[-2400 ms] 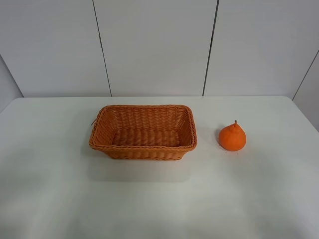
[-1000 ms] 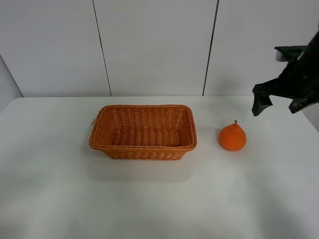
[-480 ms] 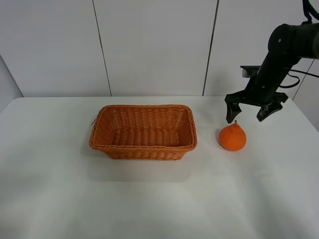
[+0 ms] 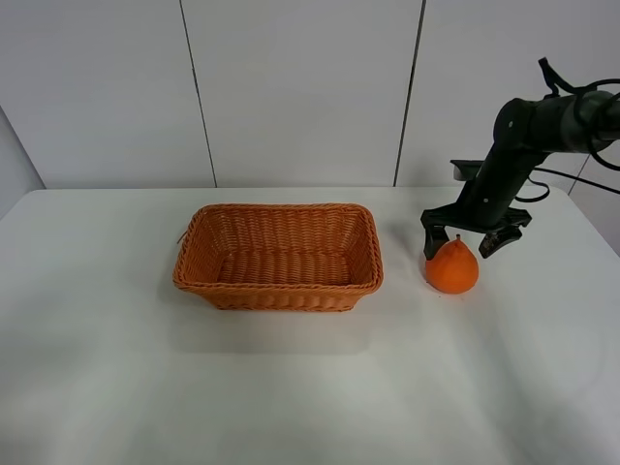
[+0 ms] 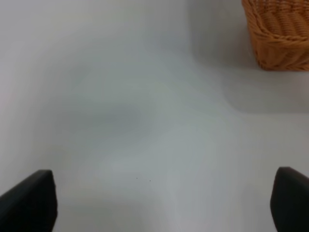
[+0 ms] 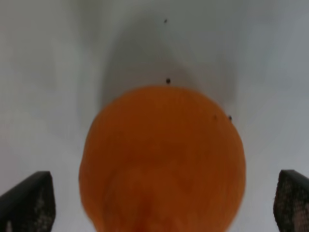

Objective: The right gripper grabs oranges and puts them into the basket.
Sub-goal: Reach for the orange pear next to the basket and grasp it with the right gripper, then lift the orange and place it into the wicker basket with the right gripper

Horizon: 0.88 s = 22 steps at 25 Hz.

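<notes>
The orange (image 4: 451, 268) stands on the white table (image 4: 291, 387), right of the wicker basket (image 4: 278, 257). My right gripper (image 4: 461, 242) hangs open just above it, one finger on each side of its knob top. In the right wrist view the orange (image 6: 162, 159) fills the middle between the two fingertips (image 6: 29, 200). My left gripper (image 5: 164, 198) is open over bare table, with a corner of the basket (image 5: 280, 34) ahead of it. The left arm does not show in the exterior view.
The basket is empty. A white panelled wall (image 4: 300, 92) stands behind the table's far edge. The right arm (image 4: 542, 121) reaches in from the right edge, with cables above it.
My right arm has come in from the right and moved down and left. Its open gripper has dropped from above the table to straddle the top of the orange.
</notes>
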Each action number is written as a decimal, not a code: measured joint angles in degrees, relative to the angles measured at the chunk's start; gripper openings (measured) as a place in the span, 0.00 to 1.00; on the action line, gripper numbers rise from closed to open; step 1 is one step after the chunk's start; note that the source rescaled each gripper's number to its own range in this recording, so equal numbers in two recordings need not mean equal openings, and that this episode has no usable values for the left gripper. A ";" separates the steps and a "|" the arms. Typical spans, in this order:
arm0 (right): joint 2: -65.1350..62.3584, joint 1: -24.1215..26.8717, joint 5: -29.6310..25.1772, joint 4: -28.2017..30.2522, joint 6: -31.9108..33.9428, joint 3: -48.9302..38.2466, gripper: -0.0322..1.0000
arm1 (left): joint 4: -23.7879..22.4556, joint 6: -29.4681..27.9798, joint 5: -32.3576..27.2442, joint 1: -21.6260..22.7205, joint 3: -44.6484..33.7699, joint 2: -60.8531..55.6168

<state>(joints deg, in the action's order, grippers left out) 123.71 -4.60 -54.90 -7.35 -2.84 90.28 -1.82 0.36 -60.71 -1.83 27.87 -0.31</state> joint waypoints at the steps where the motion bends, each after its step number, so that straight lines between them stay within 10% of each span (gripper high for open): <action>1: 0.43 0.00 0.67 -0.27 0.00 0.00 1.00 | 0.00 0.00 0.00 0.00 0.00 0.00; 13: 4.16 0.00 2.08 -1.01 0.00 0.07 0.94 | 0.00 0.00 0.00 0.00 0.00 0.00; 16: 4.16 0.00 2.08 -1.01 0.00 0.13 0.69 | 0.00 0.00 0.00 0.00 0.00 0.00; 20: 4.10 0.00 1.00 -1.08 0.00 0.55 0.09 | 0.00 0.00 0.00 0.00 0.00 0.00; 22: 4.10 0.00 -0.38 -1.01 0.00 1.80 0.03 | 0.00 0.00 0.00 0.00 0.00 0.00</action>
<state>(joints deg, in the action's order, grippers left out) 127.81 -4.60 -55.28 -8.36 -2.84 92.08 -1.82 0.36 -60.71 -1.83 27.87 -0.31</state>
